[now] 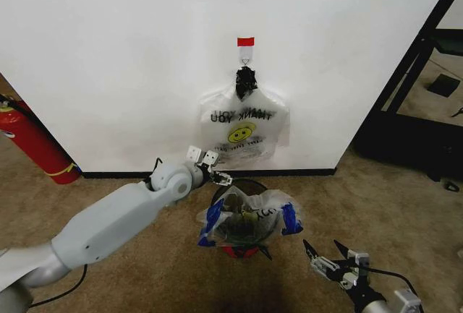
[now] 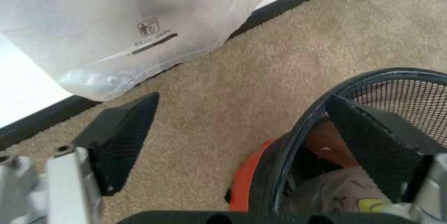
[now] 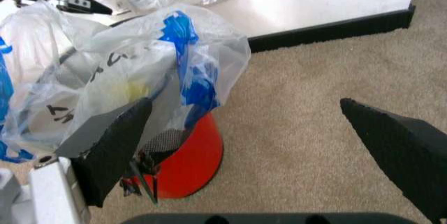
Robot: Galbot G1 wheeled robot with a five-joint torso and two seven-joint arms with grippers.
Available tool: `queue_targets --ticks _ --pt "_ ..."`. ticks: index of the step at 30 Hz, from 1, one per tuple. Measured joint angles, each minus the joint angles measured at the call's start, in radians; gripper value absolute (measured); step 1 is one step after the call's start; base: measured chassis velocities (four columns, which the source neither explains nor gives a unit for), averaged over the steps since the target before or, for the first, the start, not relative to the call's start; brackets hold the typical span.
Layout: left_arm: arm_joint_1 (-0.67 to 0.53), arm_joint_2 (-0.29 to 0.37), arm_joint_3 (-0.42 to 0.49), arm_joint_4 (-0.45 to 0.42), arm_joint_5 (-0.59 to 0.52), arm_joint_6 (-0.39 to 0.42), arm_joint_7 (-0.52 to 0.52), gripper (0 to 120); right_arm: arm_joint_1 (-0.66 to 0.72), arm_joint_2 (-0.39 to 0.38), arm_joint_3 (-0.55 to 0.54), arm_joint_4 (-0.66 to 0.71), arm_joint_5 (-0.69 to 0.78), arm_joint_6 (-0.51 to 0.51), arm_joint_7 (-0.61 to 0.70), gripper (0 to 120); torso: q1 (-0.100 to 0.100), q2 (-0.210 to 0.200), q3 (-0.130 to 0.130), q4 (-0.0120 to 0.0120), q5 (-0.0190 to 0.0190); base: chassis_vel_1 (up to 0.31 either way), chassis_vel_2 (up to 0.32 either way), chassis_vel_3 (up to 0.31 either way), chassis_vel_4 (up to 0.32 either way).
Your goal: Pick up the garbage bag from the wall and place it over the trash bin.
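The trash bin (image 1: 239, 185), black mesh on a red base (image 3: 188, 161), stands on the carpet below the wall (image 1: 108, 53). The garbage bag (image 1: 249, 215), whitish with blue patches, lies crumpled over the bin's top and sides (image 3: 140, 62). The bin's far rim (image 2: 391, 75) is bare. My left gripper (image 1: 223, 178) is open at that far rim. One finger (image 2: 373, 137) is inside the bin and the other finger (image 2: 119, 140) is outside it. Well above the floor to the bin's right, my right gripper (image 1: 323, 246) is open and holds nothing.
A bag with a yellow smiley (image 1: 242, 129) hangs from a hook under a red tape strip (image 1: 246, 41), just behind the bin. A red fire extinguisher (image 1: 36, 143) leans at the left. A dark door frame (image 1: 419, 60) rises at the right. Carpet surrounds the bin.
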Motion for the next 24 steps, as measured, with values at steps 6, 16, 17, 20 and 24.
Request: queue_targets --ticks 6,16,17,20,24 --pt "0.001 0.019 0.011 0.003 -0.003 0.003 0.055 70 0.019 -0.004 -0.003 0.008 0.020 -0.035 0.028 100 0.000 0.000 0.000 0.0006 0.0000 0.000 0.000 0.000 0.000" --pt "0.018 0.018 0.005 0.002 -0.032 0.026 0.105 58 0.036 -0.017 0.004 0.027 0.042 -0.102 0.065 100 0.000 0.000 0.000 0.0002 -0.0002 0.000 0.000 0.000 0.000" --pt "0.020 0.016 0.002 0.002 -0.036 0.028 0.105 58 0.036 -0.017 0.002 0.027 0.044 -0.105 0.068 100 0.000 0.000 0.000 0.0003 -0.0002 0.000 0.000 0.000 0.000" --pt "0.020 0.013 0.005 0.006 -0.039 0.029 0.105 58 0.039 -0.017 -0.004 0.027 0.049 -0.113 0.077 100 0.000 0.000 0.000 0.0001 -0.0001 0.000 0.000 0.000 0.000" --pt "0.020 0.006 0.026 0.018 -0.035 0.030 0.105 50 0.050 -0.014 -0.012 0.031 0.051 -0.119 0.085 100 0.000 0.000 0.000 0.0003 -0.0001 0.000 0.000 0.000 0.000"
